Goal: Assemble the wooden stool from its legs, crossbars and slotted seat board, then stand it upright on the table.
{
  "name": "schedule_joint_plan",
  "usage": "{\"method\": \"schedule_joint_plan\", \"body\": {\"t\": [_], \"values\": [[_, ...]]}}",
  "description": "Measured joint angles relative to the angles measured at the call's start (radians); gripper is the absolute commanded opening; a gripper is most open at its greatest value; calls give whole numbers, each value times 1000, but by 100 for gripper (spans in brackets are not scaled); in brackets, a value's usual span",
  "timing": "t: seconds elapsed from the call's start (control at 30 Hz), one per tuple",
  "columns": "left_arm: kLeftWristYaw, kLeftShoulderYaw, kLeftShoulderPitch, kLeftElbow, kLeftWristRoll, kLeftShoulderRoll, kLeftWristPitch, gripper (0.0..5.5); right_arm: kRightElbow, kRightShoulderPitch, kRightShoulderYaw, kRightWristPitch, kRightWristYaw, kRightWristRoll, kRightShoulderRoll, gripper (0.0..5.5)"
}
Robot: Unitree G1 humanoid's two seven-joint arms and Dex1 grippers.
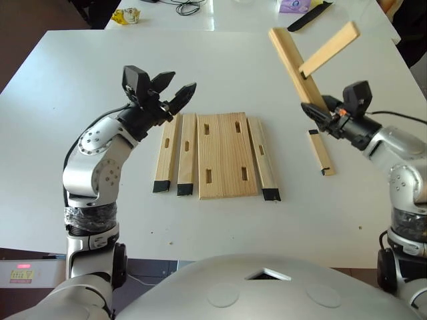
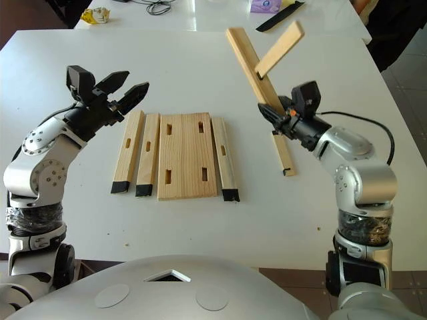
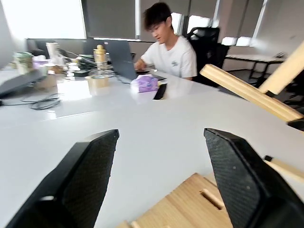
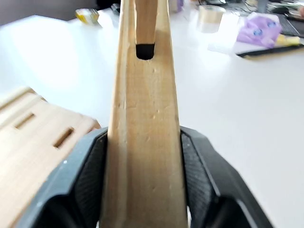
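The slotted seat board (image 1: 227, 155) lies flat mid-table. Two black-tipped legs (image 1: 167, 157) (image 1: 187, 159) lie along its left side and a third (image 1: 262, 160) along its right. My left gripper (image 1: 180, 83) hovers open above the far ends of the left legs, holding nothing. On the right, my right gripper (image 1: 319, 113) is shut on the lower end of a leg (image 1: 292, 60) that tilts up and away. A crossbar (image 1: 329, 48) sticks out of that leg's slot. In the right wrist view, the fingers (image 4: 90, 175) press the leg (image 4: 145, 118) from both sides. Another short piece (image 1: 320, 152) lies below that gripper.
At the table's far edge sit a purple packet (image 1: 293, 5), a black strip (image 1: 308, 17) and a yellow wrapper (image 1: 127, 15). Bare white tabletop (image 1: 80, 80) spreads left of and in front of the parts.
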Motion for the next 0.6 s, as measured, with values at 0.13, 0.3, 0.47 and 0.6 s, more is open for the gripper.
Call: {"method": "schedule_joint_plan", "body": {"t": [0.13,0.3,0.47,0.6], "values": [[-118,80,-25,-12,-304,22,142,333,-27,-78,-62,96,151,241,-46,207],[-160,65,-56,-17,-384,42,180,333,-39,-143,-89,169,287,432,-146,207],[-166,31,-86,-74,-485,40,225,333,-36,-170,-55,174,349,467,-183,207],[-161,-3,-107,-90,-514,29,239,333,-35,-186,-13,172,375,477,-182,207]]}}
